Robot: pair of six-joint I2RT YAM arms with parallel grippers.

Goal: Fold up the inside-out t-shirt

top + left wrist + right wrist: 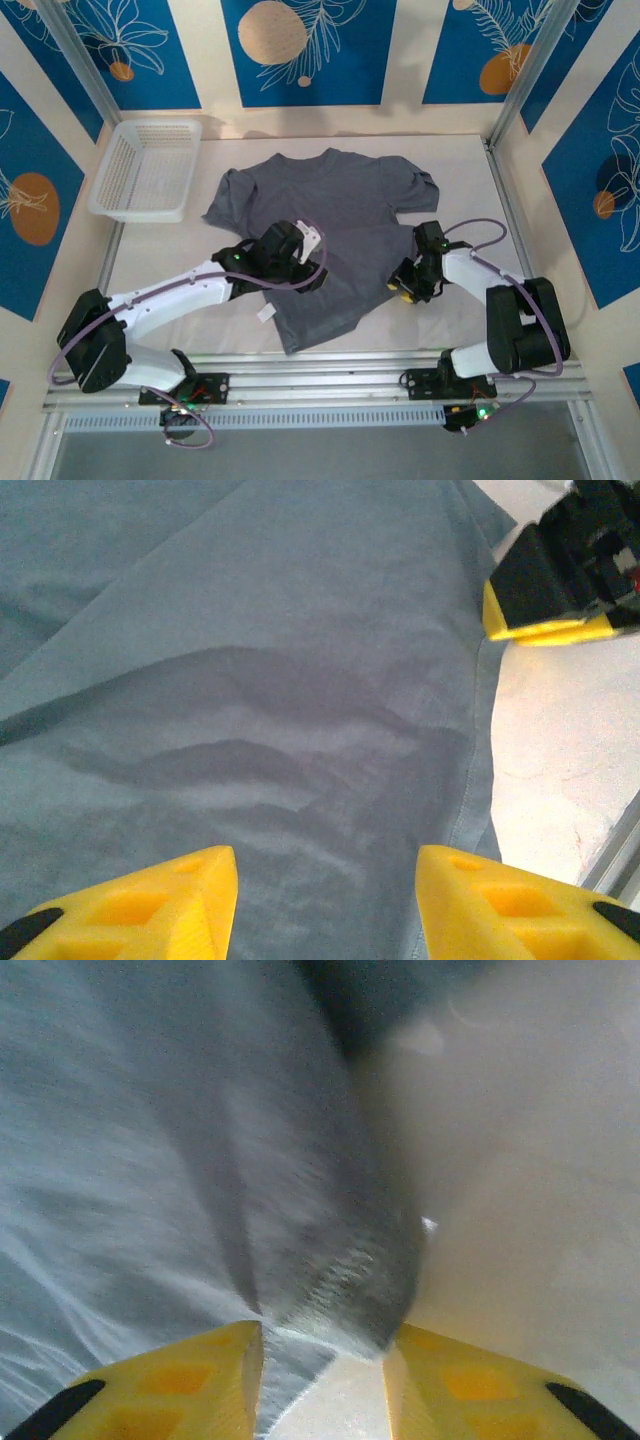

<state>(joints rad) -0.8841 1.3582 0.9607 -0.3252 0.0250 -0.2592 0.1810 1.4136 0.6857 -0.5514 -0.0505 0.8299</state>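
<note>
- My left end effector (303,250) hovers over the cloth, right of the white basket and on its near side. Its jaws stand wide with nothing between them.
- My right end effector (320,1345) is farther right of the basket. Its jaws are partly apart and empty, with a raised cloth edge just ahead of the gap. The wrist view is too blurred for me to tell if it touches.
- The counter (460,190) runs pale and bare beyond that edge.
- The inside-out t-shirt (330,190) lies spread just right of the basket, collar toward the far side. A crease crosses its middle and the lower body is skewed.
- The basket (135,212) itself sits apart from the shirt's sleeve.
- A small pale tag (265,313) pokes out on the shirt's basket-side edge, nearer than the basket.
- I judge this as the grasp before a fold. Next I need the right jaws to close on that side edge, and the left to drop and pinch cloth too. Then both should carry it over together, keeping it taut.
</note>
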